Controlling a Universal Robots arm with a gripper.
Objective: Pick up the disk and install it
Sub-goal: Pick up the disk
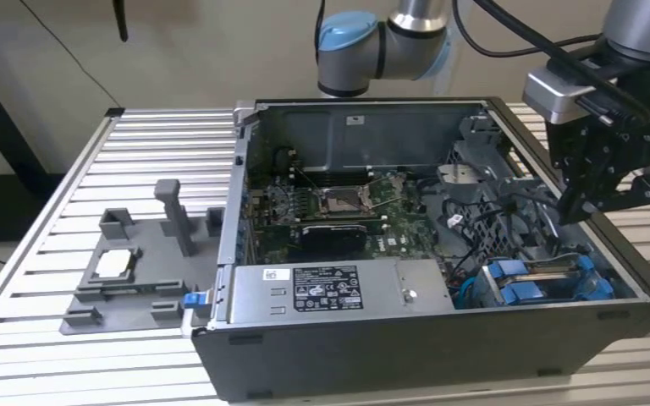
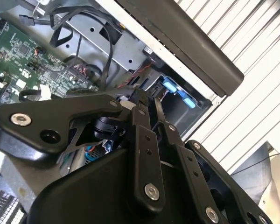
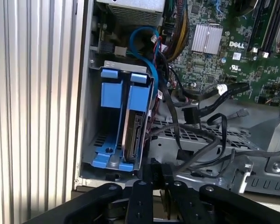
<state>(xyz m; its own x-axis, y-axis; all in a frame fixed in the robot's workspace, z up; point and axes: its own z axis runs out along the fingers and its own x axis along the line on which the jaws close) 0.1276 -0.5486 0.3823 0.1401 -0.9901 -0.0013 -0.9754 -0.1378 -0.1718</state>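
Note:
The disk (image 3: 133,135) stands on edge in a bright blue carrier (image 3: 140,95) inside the drive bay, at the front corner of the open computer case (image 1: 415,355) on the exterior view's right. A second blue carrier (image 3: 110,93) sits beside it. In the exterior view the blue carriers (image 1: 528,283) show low in that corner. My gripper (image 1: 574,207) hangs above the bay, apart from the disk. Its black fingers (image 3: 147,175) are nearly shut. The second wrist view shows the gripper (image 2: 142,95) over the blue tabs (image 2: 177,93).
Black and blue cables (image 3: 196,116) run close beside the bay. The motherboard (image 1: 337,203) lies in the case's middle, and a long grey box (image 1: 325,292) sits along the front. A grey fixture (image 1: 133,279) holding a small silver chip (image 1: 116,264) stands on the slatted table (image 1: 31,279).

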